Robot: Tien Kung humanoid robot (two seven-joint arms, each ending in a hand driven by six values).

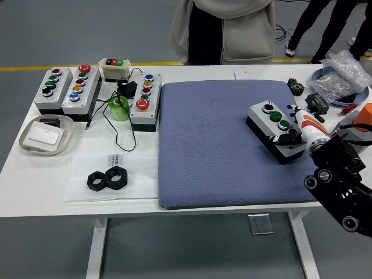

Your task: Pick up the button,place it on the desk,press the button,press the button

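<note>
We see the white rectangular table (35, 174) with a large blue-grey fabric mat (215, 145) covering its middle and right. On the mat's right part sits the task's thing, a grey plastic button box with a black base (273, 131), flat on the mat, already placed on the desk. Its long axis runs diagonally, far-left to near-right, button faces pointing up: a white-rimmed button (268, 108) at the far end, two green ones after it, a dark red one nearest the hand. We judge the box rigid, hard-shelled, fairly light, smooth-sided so somewhat slippery; best gripped across the short sides, clear of the buttons. Pressing likely shoves it unless the push goes straight down.

The robot's right hand (293, 132) reaches in from the right, dark fingers (283, 139) curled over the box's near end, a fingertip on or just above the near button; we cannot tell contact. It grips nothing. Left hand not visible.
</note>
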